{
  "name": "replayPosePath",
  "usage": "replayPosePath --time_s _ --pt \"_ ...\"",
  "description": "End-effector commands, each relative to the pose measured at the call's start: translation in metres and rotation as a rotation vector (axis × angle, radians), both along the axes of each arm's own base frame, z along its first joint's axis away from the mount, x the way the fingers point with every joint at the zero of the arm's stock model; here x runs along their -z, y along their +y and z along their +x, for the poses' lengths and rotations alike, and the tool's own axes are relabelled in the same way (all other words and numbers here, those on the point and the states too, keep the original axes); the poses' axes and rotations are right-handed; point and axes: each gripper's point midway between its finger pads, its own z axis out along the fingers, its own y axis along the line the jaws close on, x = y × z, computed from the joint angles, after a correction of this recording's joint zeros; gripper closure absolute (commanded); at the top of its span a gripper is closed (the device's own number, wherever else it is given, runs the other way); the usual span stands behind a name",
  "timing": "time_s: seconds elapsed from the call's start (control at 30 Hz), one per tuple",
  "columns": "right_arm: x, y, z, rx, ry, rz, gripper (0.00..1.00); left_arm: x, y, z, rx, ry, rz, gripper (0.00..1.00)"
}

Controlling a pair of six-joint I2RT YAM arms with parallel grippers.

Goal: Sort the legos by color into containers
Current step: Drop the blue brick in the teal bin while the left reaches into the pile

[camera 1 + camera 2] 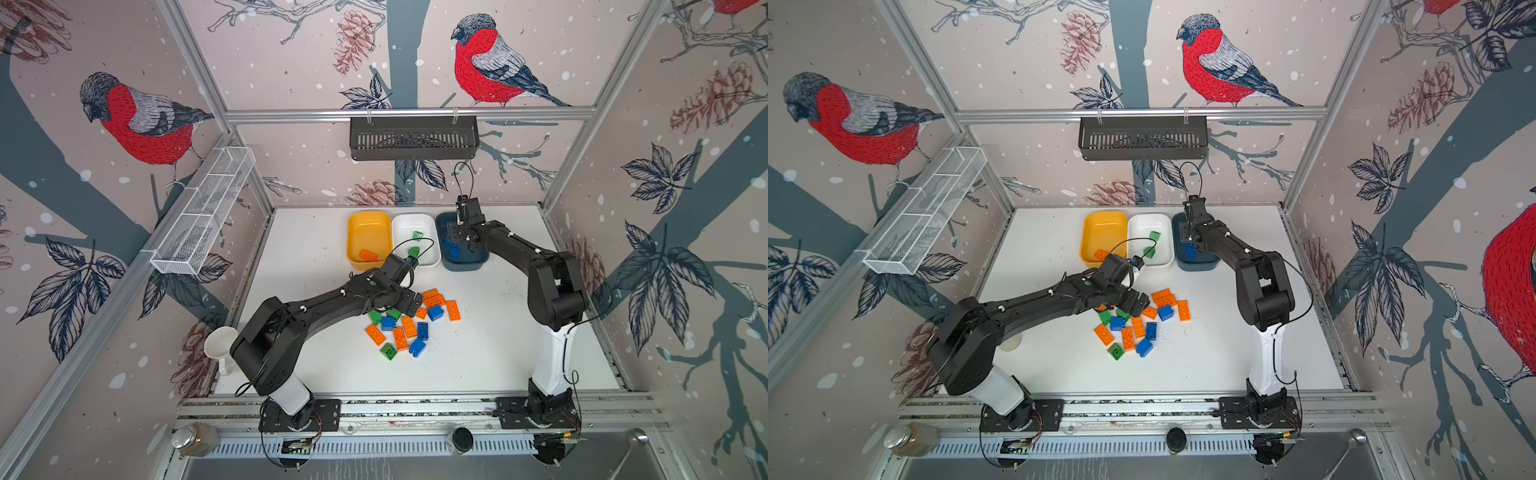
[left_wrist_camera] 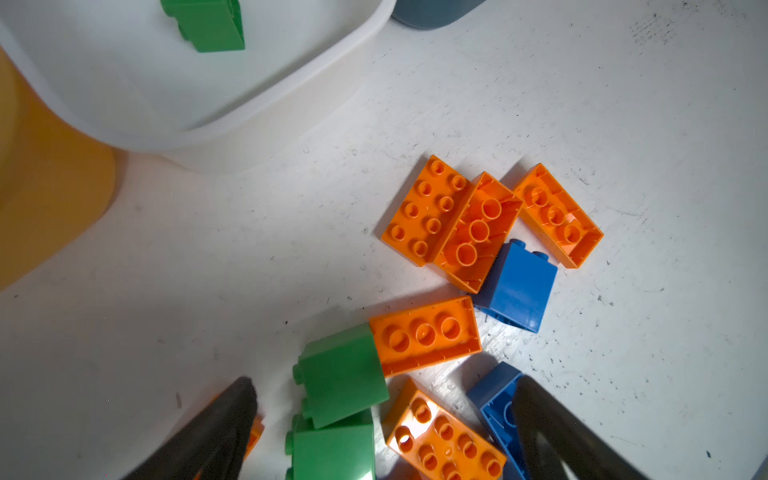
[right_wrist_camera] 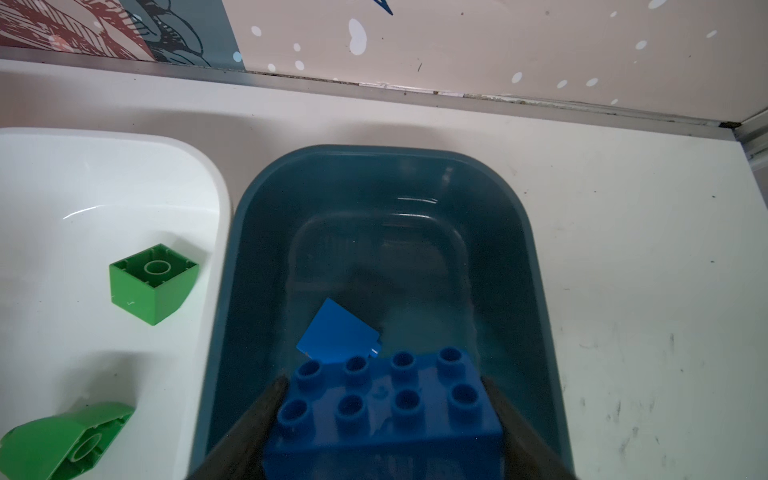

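Note:
A loose pile of orange, green and blue legos (image 1: 409, 326) lies mid-table. My left gripper (image 2: 384, 386) hangs open just over it; its fingers straddle two green legos (image 2: 343, 376) and an orange lego (image 2: 444, 436). At the back stand three containers: the yellow-orange tub (image 1: 368, 232) with one orange lego (image 1: 368, 255), the white tub (image 1: 405, 232) with two green legos (image 3: 151, 282), and the teal tub (image 3: 374, 187) with a small blue lego (image 3: 336, 332). My right gripper (image 3: 386, 386) is over the teal tub, shut on a long blue lego (image 3: 386, 411).
A white wire mesh tray (image 1: 203, 212) hangs on the left frame rail. A black slotted basket (image 1: 413, 137) hangs on the back rail. A white cup (image 1: 220, 345) stands by the left arm's base, and a glass jar (image 1: 193, 438) sits at the front edge.

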Motion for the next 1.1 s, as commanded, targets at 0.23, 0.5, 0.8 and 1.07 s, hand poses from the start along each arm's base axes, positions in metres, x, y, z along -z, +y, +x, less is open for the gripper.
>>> replayPosePath --time_s 0.23,0.5,0.8,1.07 --pt "-0.038 -0.002 -0.023 0.009 -0.064 0.047 0.1 0.015 -0.012 -0.006 0.119 0.019 0.087 0.13" --pt "-0.08 -0.01 -0.061 0.012 -0.185 0.184 0.01 0.02 -0.025 -0.016 0.211 -0.003 0.156 0.13" --pt "-0.099 -0.057 -0.106 0.177 -0.323 0.294 0.01 0.026 -0.013 -0.02 0.358 -0.025 0.293 0.15" --pt "-0.104 -0.084 -0.126 0.234 -0.387 0.361 0.0 0.042 -0.004 -0.014 0.492 0.001 0.47 0.14"
